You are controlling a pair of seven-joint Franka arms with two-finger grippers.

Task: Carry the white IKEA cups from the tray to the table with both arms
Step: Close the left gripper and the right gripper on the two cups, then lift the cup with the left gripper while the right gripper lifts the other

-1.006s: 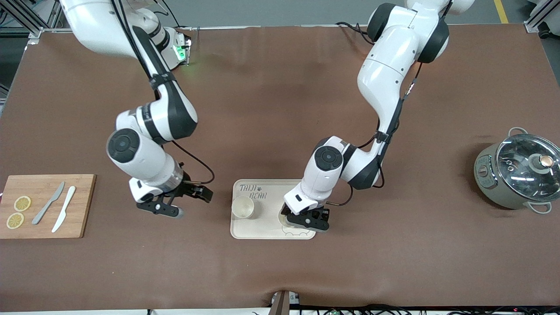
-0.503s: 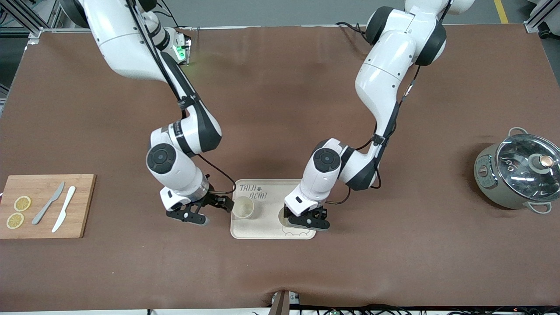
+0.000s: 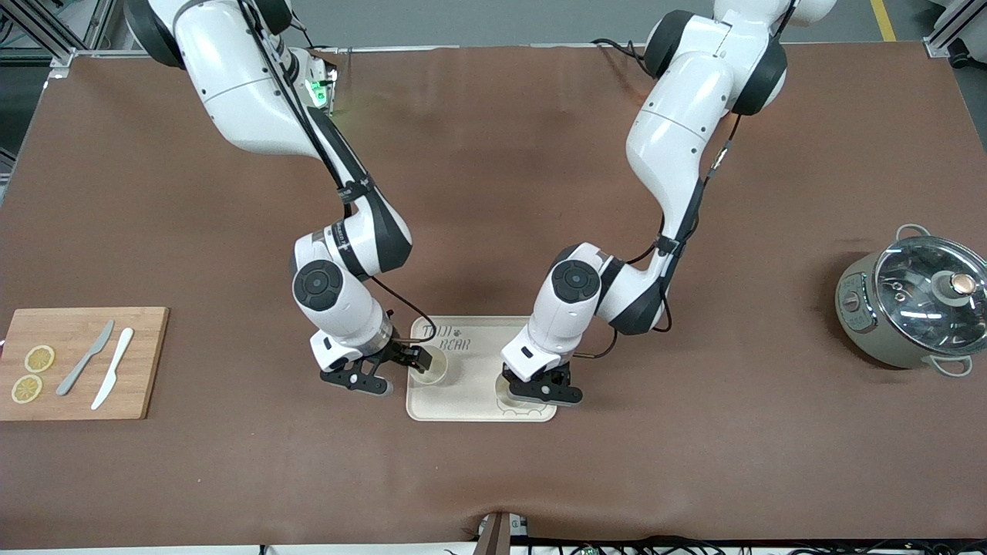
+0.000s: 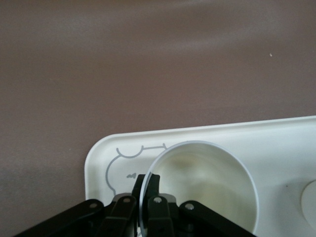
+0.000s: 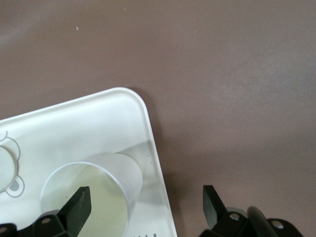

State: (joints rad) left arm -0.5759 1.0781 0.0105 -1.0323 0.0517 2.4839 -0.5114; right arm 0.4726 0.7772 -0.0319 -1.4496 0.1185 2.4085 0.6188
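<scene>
Two white cups are on the cream bear-printed tray point(image 3: 470, 370). My left gripper point(image 3: 540, 391) is shut on the rim of the cup point(image 3: 503, 391) at the tray's corner toward the left arm's end, nearest the front camera, and mostly hides it. In the left wrist view the gripper point(image 4: 146, 180) has one finger inside and one outside the cup point(image 4: 202, 192), low over the tray point(image 4: 276, 143). My right gripper point(image 3: 401, 374) is open at the other cup point(image 3: 433, 368). In the right wrist view the gripper point(image 5: 145, 202) straddles the cup wall point(image 5: 98, 192) and the tray's edge point(image 5: 74, 128).
A wooden cutting board point(image 3: 146, 362) with two lemon slices point(image 3: 38, 358) and two knives point(image 3: 85, 358) lies at the right arm's end. A grey pot with a glass lid point(image 3: 914, 301) stands at the left arm's end.
My right arm has swung from beside the cutting board over to the tray, bringing its open gripper to the cup there. My left gripper has barely moved, staying on its cup.
</scene>
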